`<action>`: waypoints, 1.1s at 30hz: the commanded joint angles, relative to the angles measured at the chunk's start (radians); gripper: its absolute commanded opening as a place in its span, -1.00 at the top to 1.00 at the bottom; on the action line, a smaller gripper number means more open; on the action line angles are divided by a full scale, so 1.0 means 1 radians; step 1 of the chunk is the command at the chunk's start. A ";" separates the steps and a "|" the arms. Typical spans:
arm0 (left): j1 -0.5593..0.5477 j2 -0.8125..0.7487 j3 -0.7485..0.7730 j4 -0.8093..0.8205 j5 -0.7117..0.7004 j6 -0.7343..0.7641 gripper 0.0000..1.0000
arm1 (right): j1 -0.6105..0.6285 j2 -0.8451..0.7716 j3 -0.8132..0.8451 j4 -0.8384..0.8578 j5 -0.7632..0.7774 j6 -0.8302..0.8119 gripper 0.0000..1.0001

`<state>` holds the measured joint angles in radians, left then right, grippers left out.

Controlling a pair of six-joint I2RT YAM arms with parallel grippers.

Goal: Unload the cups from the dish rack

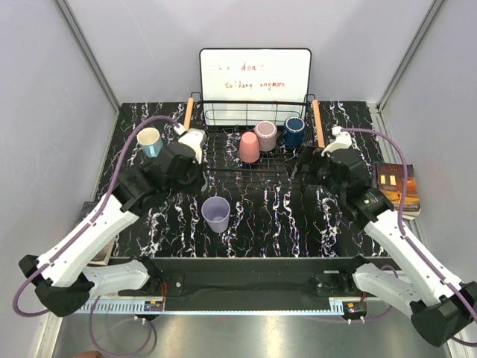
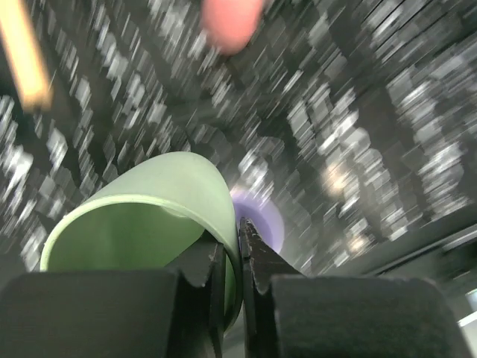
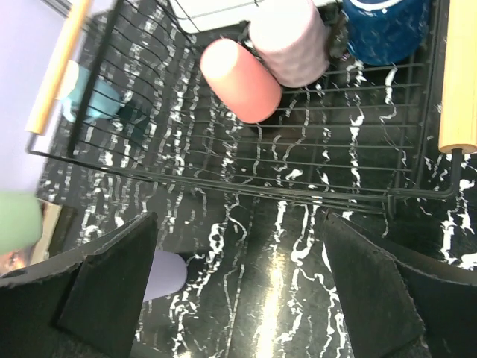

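The black wire dish rack (image 1: 223,134) stands at the back middle with three cups in it: salmon pink (image 1: 250,147), mauve (image 1: 265,135) and dark navy (image 1: 294,131). On the table left of the rack stands a light blue cup (image 1: 150,141), and a lavender cup (image 1: 216,214) stands in front. My left gripper (image 2: 240,227) is shut on the wall of a pale green cup (image 2: 149,194); the lavender cup (image 2: 264,216) shows just beyond it, and that view is motion-blurred. My right gripper (image 3: 238,220) is open and holds nothing, over the table before the rack's front bar (image 3: 298,186).
A white board (image 1: 255,74) with writing leans behind the rack. A book (image 1: 399,186) lies at the right table edge. The rack's wooden handles (image 1: 318,123) stick up on both sides. Grey walls enclose the table on three sides.
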<state>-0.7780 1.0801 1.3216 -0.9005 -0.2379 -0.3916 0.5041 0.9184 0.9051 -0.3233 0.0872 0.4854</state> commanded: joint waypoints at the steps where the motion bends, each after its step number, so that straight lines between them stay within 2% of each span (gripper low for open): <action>1: -0.013 -0.002 0.013 -0.155 -0.060 0.019 1.00 | 0.005 0.036 0.006 0.021 0.040 -0.027 -0.99; 11: -0.112 0.030 0.007 -0.175 -0.017 -0.018 1.00 | 0.005 0.056 -0.034 0.044 0.025 -0.005 -1.00; 19: -0.204 0.115 0.004 -0.140 -0.028 -0.039 1.00 | 0.005 0.056 -0.051 0.059 0.013 0.001 -0.99; 33: -0.211 0.239 -0.079 -0.008 0.015 -0.015 1.00 | 0.004 0.051 -0.094 0.081 -0.007 0.002 -0.99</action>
<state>-0.9882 1.3029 1.2507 -0.9859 -0.2497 -0.4213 0.5041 0.9783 0.8173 -0.2924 0.0864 0.4797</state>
